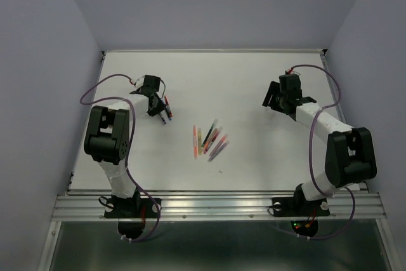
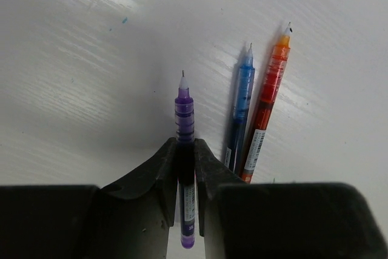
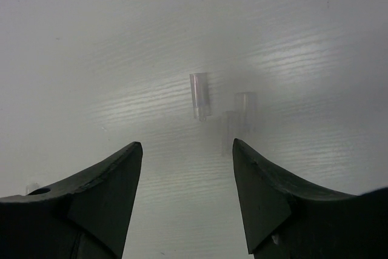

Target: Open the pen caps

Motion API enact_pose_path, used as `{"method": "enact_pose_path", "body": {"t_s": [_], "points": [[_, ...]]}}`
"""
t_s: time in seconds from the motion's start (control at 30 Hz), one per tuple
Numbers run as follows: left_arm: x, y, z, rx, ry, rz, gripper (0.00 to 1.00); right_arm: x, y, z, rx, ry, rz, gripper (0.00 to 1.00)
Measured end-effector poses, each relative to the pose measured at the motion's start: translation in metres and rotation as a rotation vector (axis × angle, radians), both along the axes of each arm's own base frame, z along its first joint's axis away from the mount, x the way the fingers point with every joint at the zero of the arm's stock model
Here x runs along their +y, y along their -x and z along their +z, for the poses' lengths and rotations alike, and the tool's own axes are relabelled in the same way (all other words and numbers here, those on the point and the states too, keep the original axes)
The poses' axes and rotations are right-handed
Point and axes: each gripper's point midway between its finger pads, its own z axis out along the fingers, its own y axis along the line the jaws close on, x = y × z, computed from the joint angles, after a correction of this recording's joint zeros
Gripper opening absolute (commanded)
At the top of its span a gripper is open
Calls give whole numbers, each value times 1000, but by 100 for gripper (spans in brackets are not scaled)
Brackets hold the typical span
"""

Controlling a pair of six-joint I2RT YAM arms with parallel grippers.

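White and faintly streaked, the surface [image 2: 79, 71] is seen beneath both arms. A purple pen [image 2: 184, 110] is clamped by the left end effector [image 2: 185, 150], whose jaws are shut tight on the barrel, and the bare writing tip is pointed out past the fingertips. Just right of it, a blue pen [image 2: 242, 98] and an orange pen [image 2: 270, 89] are laid side by side on the surface, both with tips exposed. The right end effector [image 3: 185, 150] is spread wide with nothing held between its fingers. Past it, clear pen caps [image 3: 199, 95] are lying on the surface, one sharply seen and two fainter ones just to its right. From above, a cluster of coloured pens [image 1: 209, 141] is spread at the middle, well apart from both arms. Whether these are capped cannot be told.
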Motion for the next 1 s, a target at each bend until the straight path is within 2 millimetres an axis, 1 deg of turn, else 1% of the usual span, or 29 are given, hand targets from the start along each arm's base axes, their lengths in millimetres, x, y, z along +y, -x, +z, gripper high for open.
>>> {"method": "enact_pose_path", "body": {"t_s": [0.07,0.1,0.13,0.17,0.2,0.3,0.33,0.4,0.43,0.47,0.5,0.53,0.6,0.63,0.7,0.8,0.83,0.9,0.97,1.0], "points": [[0,1,0,4,-3,-1,43,1,0,6,-16,-5,2,70],[1,1,-1,6,-5,0,49,1,0,11,-28,-9,5,71],[1,1,0,6,-6,-1,52,2,0,15,-36,-13,7,72],[1,1,1,4,-5,0,62,2,0,18,-43,-15,8,74],[1,2,2,4,-5,-1,64,2,1,22,-54,-19,10,75],[1,4,6,2,-6,-2,64,3,1,32,-78,-27,15,76],[2,4,10,0,-7,-5,64,3,2,34,-82,-29,16,78],[2,6,16,-7,-5,-9,66,5,2,39,-93,-37,20,97],[1,7,18,-8,-3,-11,69,5,3,41,-98,-36,25,100],[0,7,24,-17,3,-17,79,5,4,42,-99,-40,25,100],[-1,8,29,-28,8,-23,85,6,5,44,-104,-42,31,100],[-2,10,33,-37,13,-34,98,6,7,47,-108,-46,34,100],[-7,17,43,-56,23,-57,99,6,9,50,-118,-49,35,100],[-11,23,47,-62,30,-75,99,6,12,54,-127,-52,36,100],[-28,38,55,-78,42,-130,99,6,15,59,-138,-55,37,100],[-63,64,61,-82,60,-241,99,5,17,63,-151,-57,37,100],[-79,74,61,-76,68,-291,99,5,18,63,-150,-57,37,100],[-98,91,57,-55,77,-350,99,5,18,63,-149,-57,37,100],[-107,104,51,-27,74,-380,99,5,19,62,-147,-57,37,100],[-111,114,46,-1,68,-399,99,5,19,62,-147,-57,38,100]]}}
